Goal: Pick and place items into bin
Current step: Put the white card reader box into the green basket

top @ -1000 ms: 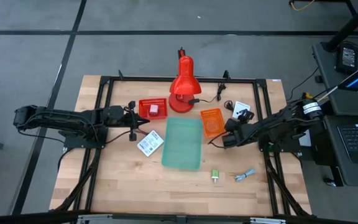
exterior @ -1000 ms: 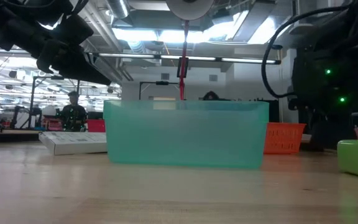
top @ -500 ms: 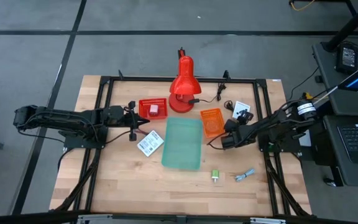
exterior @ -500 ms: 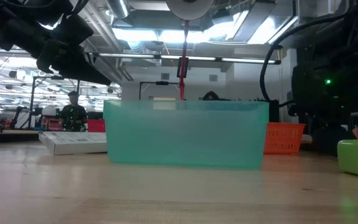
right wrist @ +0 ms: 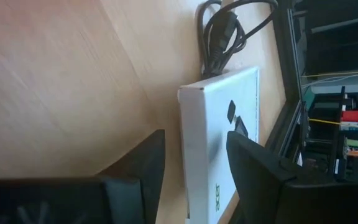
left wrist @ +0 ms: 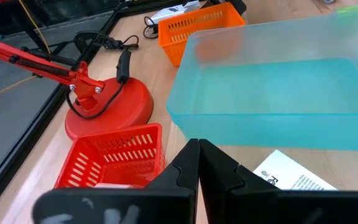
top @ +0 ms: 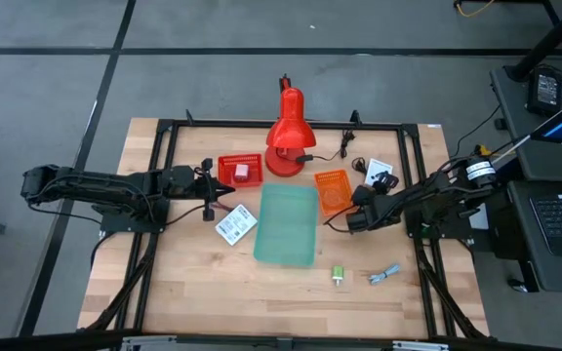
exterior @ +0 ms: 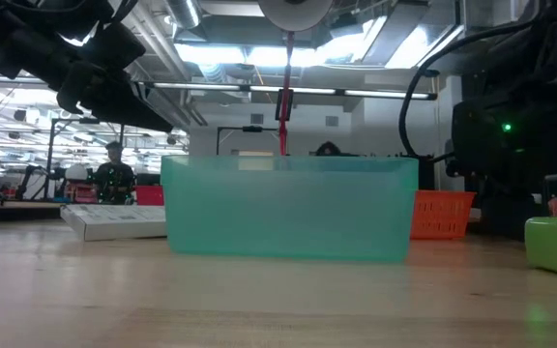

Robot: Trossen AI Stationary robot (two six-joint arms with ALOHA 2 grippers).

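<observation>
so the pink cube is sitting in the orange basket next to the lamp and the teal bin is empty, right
Not quite: the pink cube sits in the red basket, not the orange basket. The high view shows this, with the red basket beside the lamp. The teal bin does look empty there.

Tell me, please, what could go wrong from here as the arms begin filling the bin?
The right end effector sits open beside the orange basket, near the white box and black cable; grabbing the box might snag that cable. The left end effector, shut, hovers by the white card; a flat card could slip. The teal bin is light and might shift if bumped.
</observation>
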